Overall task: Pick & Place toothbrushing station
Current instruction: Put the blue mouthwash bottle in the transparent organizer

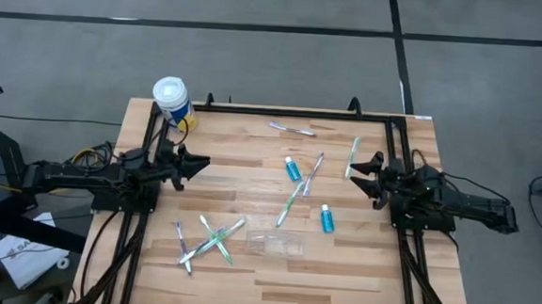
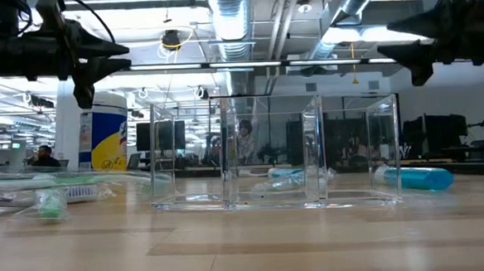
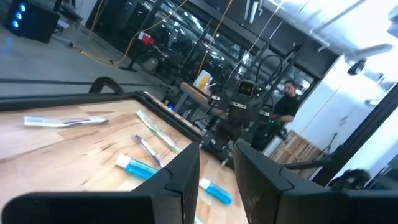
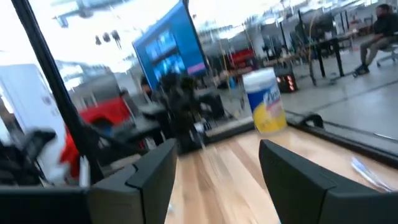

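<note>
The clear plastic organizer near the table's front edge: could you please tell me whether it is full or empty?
Empty. The low view looks straight through the clear plastic organizer; its compartments hold nothing, and the toothbrushes and teal tubes lie loose on the table.

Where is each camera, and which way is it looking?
High view: above the table, looking straight down; both arms show, left gripper and right gripper empty at opposite sides.
Low view: at tabletop height, facing the clear organizer; both arms hang above.
Left wrist view: on the left arm, facing across to the right arm; its own fingers show.
Right wrist view: on the right arm, facing the canister.
Shared: high and right wrist views both show the canister.
</note>
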`<act>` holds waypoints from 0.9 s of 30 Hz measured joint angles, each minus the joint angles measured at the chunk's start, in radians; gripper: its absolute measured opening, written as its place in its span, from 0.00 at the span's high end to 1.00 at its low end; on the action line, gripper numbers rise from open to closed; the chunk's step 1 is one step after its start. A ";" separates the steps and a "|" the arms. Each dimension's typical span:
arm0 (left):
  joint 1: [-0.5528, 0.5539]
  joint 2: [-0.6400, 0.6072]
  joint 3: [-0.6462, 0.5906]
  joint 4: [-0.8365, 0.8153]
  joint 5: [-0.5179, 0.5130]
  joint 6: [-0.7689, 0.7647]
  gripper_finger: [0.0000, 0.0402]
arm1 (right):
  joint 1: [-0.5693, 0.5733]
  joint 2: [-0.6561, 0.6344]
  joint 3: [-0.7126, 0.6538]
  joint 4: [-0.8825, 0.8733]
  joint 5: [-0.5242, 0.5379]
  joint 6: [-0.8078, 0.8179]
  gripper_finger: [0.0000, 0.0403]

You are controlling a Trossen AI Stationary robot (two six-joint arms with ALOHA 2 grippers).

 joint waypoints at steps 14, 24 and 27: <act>0.000 0.000 0.000 0.068 -0.002 -0.019 0.77 | 0.000 0.000 0.001 0.284 0.026 0.042 0.46; 0.001 0.002 0.000 0.119 -0.114 -0.026 0.77 | 0.000 0.000 0.002 0.285 0.027 0.179 0.46; 0.001 0.004 0.000 0.120 -0.136 -0.028 0.77 | 0.000 0.000 0.002 0.291 0.062 0.190 0.46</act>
